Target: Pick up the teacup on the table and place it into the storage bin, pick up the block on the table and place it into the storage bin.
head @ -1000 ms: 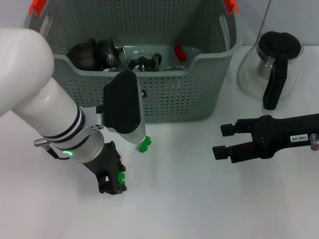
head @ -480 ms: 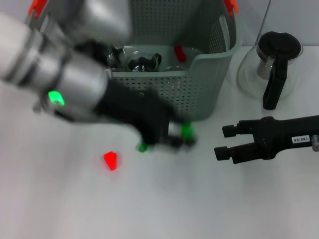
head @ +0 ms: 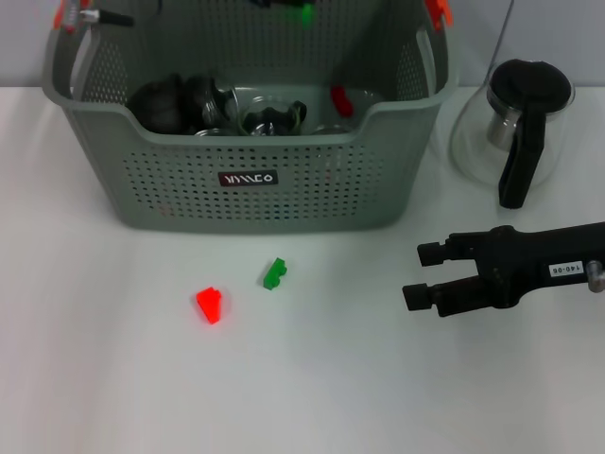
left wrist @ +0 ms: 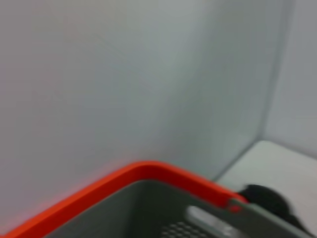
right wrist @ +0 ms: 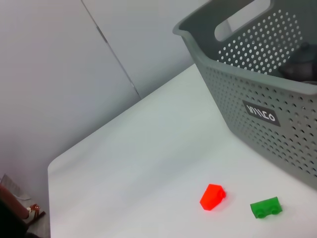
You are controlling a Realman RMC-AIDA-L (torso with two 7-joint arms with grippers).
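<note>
– Straight out from the right gripper, what lies there?

– The green block, off toward the robot's left on the bare table. It is about level with the gripper and well apart from it, with nothing between them. The red block sits farther out along the same line and a touch nearer the robot.

– How do the jaws stand?

– Wide apart and empty, tips pointing at the blocks. One finger is on the bin side and one on the robot's side.

– And the green block's long axis?

– It slants, with the far end turned slightly toward the gripper. It neither lines up with the jaw gap nor lies squarely across it. I judge a small wrist turn would be needed before closing.

– Which arm is nearer?

– The right one, I think. Only a sliver of the left gripper shows, up past the far wall of the bin, and I cannot tell its state. Its wrist camera catches mostly pale wall, with part of the bin and its orange rim below.

– And the teacup?

– I see none on the table. Dark cup-like shapes lie inside the bin, beyond the right gripper and to its left. The teapot stands just behind the right arm, beside the bin.
</note>
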